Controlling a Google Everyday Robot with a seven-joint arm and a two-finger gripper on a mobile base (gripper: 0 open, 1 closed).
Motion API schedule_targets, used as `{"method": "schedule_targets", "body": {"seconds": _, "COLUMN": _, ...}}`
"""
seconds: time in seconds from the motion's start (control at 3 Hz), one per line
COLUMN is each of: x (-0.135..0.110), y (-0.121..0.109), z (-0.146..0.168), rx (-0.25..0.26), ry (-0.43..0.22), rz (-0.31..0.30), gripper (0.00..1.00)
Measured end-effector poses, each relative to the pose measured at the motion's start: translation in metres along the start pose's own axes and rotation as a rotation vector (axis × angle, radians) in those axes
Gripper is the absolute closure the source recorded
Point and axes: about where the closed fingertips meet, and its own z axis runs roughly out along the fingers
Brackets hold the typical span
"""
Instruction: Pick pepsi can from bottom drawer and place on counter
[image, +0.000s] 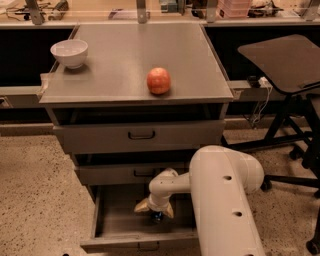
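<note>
The arm (227, 200) is a fat, smooth, cream-white tube with small dark dots. It narrows to a tan pincer (156, 212) down in the bottom drawer (112, 225).

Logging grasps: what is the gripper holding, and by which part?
Cannot be told: the gripper is down in the bottom drawer, over the pepsi can.

In the bottom drawer (117, 220), the gripper (155, 210) covers most of the pepsi can (158, 216); you see only a small blue part.

No legible text; gripper (156, 212) in bottom drawer (118, 218).
</note>
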Motion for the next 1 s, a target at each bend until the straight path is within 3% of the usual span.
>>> {"method": "schedule_targets", "body": {"seconds": 0.67, "x": 0.029, "y": 0.028, "z": 0.040, "rx": -0.085, "ry": 0.078, "rz": -0.026, "gripper": 0.00}}
{"method": "schedule_targets", "body": {"seconds": 1.0, "x": 0.039, "y": 0.038, "z": 0.058, "rx": -0.065, "ry": 0.084, "rz": -0.031, "gripper": 0.00}}
